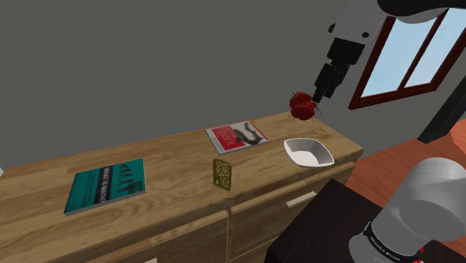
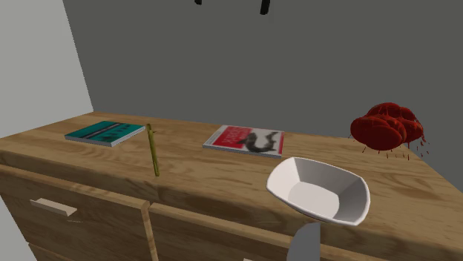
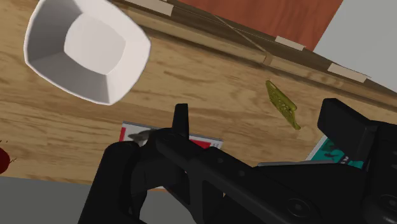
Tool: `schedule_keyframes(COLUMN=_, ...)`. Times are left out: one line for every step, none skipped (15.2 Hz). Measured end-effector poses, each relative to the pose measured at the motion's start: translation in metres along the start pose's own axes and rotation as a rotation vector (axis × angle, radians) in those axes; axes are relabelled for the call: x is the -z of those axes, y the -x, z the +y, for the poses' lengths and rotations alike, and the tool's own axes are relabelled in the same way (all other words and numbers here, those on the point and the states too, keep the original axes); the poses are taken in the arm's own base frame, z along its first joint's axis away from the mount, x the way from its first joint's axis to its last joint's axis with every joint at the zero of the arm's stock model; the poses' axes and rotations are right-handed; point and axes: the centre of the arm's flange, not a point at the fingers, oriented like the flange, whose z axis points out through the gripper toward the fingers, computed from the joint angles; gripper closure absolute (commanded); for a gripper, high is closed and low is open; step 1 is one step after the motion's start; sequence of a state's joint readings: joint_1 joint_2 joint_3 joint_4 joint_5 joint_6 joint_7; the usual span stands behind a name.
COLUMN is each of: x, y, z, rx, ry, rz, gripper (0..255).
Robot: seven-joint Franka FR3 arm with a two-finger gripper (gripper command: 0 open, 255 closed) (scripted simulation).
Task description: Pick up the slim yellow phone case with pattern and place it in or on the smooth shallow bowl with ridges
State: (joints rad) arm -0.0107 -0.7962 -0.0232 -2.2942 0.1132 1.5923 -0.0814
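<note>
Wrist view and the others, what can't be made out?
- Wrist view: the end effector covers most of the red book and teal book.
- Wrist view: the edge cuts off the red lump.
- Second exterior view: the phone case stands edge-on, hiding its pattern.

Teal book (image 1: pixel 104 185), red magazine (image 1: pixel 237 135) and red spiky cluster (image 1: pixel 302 105) lie on the dresser (image 1: pixel 172 161).

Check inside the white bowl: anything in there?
Nothing: the bowl shows a bare white floor and walls. The phone case stands on edge on the wooden top, apart from it. What lies under the bowl is covered.
</note>
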Motion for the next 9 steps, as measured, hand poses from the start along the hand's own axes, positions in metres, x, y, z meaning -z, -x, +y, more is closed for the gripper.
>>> schedule_keyframes(x=0.0, y=0.0, z=0.0, rx=0.0, ry=0.0, rz=0.0, gripper=0)
schedule_keyframes(x=-0.005, y=-0.002, z=-0.004, rx=-0.003, ry=0.002, rz=0.0, gripper=0)
schedule_keyframes(x=-0.013, y=-0.005, z=-0.01, rx=-0.008, ry=0.004, rz=0.0, gripper=0)
schedule_keyframes(x=-0.02, y=-0.009, z=-0.015, rx=-0.014, ry=0.007, rz=0.0, gripper=0)
schedule_keyframes(x=-0.029, y=-0.016, z=-0.024, rx=-0.019, ry=0.01, rz=-0.001, gripper=0)
schedule_keyframes(x=-0.038, y=-0.021, z=-0.031, rx=-0.026, ry=0.013, rz=-0.001, gripper=0)
schedule_keyframes(x=-0.049, y=-0.026, z=-0.036, rx=-0.033, ry=0.016, rz=-0.001, gripper=0)
schedule_keyframes(x=-0.058, y=-0.03, z=-0.043, rx=-0.039, ry=0.019, rz=0.0, gripper=0)
schedule_keyframes(x=-0.069, y=-0.036, z=-0.053, rx=-0.046, ry=0.022, rz=-0.001, gripper=0)
